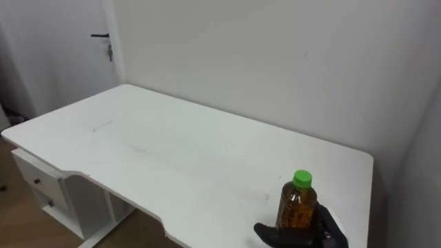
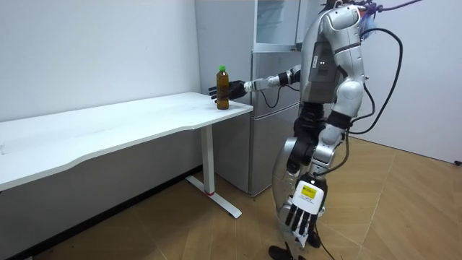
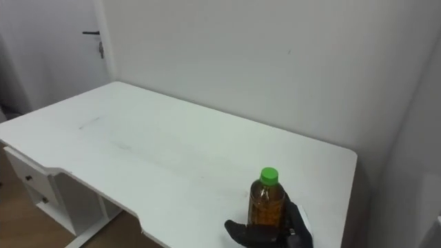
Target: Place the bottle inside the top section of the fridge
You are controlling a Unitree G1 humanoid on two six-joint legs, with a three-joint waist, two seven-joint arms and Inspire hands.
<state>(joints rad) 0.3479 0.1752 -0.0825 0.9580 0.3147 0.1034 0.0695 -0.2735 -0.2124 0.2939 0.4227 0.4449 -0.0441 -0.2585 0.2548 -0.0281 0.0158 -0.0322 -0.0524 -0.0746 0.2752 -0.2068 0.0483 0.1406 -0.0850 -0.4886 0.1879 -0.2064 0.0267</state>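
Nearest to us, the bottle (image 1: 298, 207) stands on the tabletop (image 1: 172, 145), close to its corner. Our right robot hand (image 1: 331, 231) has its dark fingers open round the bottle's lower body, not yet a grip as far as we can see. The bottle is upright: long axis vertical, green cap (image 1: 302, 179) pointing straight up, amber liquid nearly to the neck. Our left robot hand (image 2: 299, 213) hangs well below the bottle at our side, fingers loose and holding nothing.

We judge this to be the pick-up step: grasp not yet made, bottle not yet off the tabletop. Next we need a grip, a clean lift that keeps it upright, then a turn away from the tabletop. Beyond the bottle, just past the tabletop's end, stands the fridge (image 2: 271, 115). Its upper compartment (image 2: 278, 22) sits higher than the bottle, so we'll have to raise it. Whether that door is open, we can't tell.
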